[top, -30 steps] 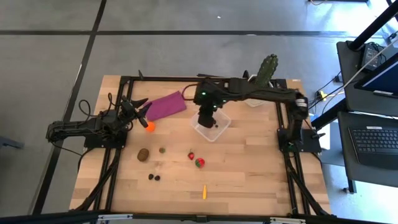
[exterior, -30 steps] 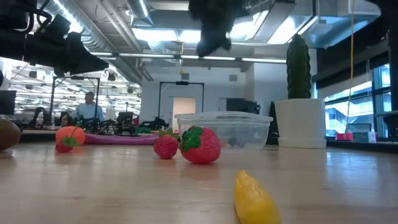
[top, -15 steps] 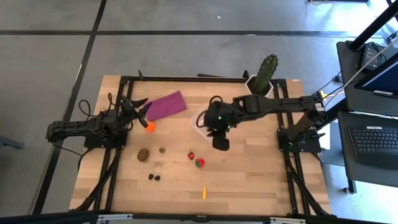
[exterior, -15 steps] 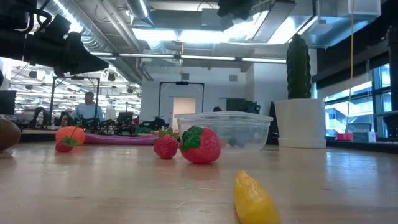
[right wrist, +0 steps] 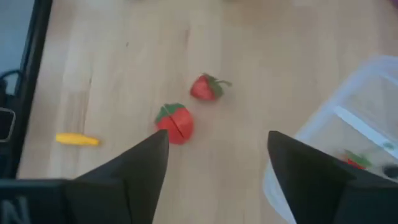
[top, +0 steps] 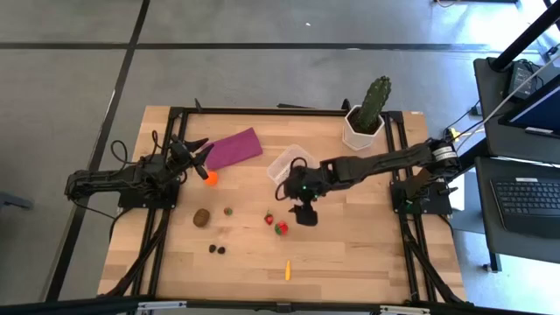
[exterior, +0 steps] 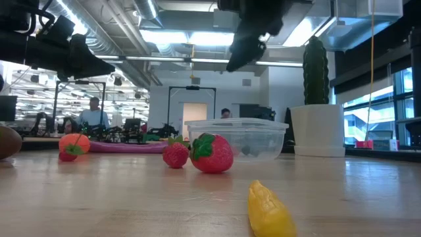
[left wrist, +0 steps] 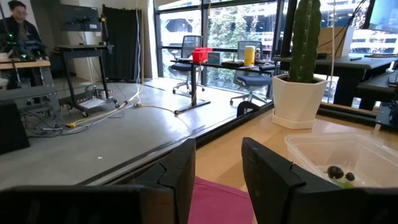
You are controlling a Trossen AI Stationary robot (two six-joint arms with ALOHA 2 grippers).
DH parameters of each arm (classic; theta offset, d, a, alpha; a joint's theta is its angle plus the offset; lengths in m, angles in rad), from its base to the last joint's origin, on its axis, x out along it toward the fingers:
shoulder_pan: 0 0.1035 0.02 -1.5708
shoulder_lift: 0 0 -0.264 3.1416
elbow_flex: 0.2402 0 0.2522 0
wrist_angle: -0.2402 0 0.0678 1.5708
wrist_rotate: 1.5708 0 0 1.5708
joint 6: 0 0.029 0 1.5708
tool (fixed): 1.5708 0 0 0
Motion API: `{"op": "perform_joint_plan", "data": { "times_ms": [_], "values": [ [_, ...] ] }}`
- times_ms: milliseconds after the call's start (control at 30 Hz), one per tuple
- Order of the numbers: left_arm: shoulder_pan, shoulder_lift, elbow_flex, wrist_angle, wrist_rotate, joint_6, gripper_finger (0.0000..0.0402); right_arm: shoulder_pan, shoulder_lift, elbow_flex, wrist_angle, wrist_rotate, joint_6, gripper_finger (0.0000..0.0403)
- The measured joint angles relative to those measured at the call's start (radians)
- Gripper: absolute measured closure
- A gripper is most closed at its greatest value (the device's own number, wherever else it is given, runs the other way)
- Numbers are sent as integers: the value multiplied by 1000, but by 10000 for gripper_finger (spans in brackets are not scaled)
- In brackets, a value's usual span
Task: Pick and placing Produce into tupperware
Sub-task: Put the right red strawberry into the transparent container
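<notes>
The clear tupperware stands mid-table with a few small pieces inside. My right gripper hovers open above bare wood just near-side of it, to the right of two red strawberries. Lying on the table are an orange ball, a brown kiwi, a small green piece, dark berries and a yellow piece. My left gripper waits at the left, open, level, above the purple cloth's edge.
A cactus in a white pot stands at the far right behind the tupperware. A purple cloth lies far left of the tupperware. Black frame rails run along the table's sides. Bare wood lies to the right of the strawberries.
My right gripper has swung from above the tupperware toward the table's near edge and come down, ending over bare wood beside the strawberries. The produce on the table and the tupperware have stayed where they were.
</notes>
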Motion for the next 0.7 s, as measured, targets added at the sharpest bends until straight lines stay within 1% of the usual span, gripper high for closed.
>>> {"op": "perform_joint_plan", "data": {
  "times_ms": [100, 300, 433, 700],
  "values": [
    [0, 0, 0, 0, 0, 0, 278, 23, 0, -82, 105, 1, -59, 118],
    [0, 0, 0, 0, 0, 9, 278, 81, 0, -242, 380, 5, -241, 116],
    [0, 0, 0, 0, 0, 33, 278, 103, 0, -311, 542, 4, -259, 116],
    [0, 0, 0, 0, 0, 33, 278, 104, 0, -335, 621, 42, -269, 116]
  ]
}}
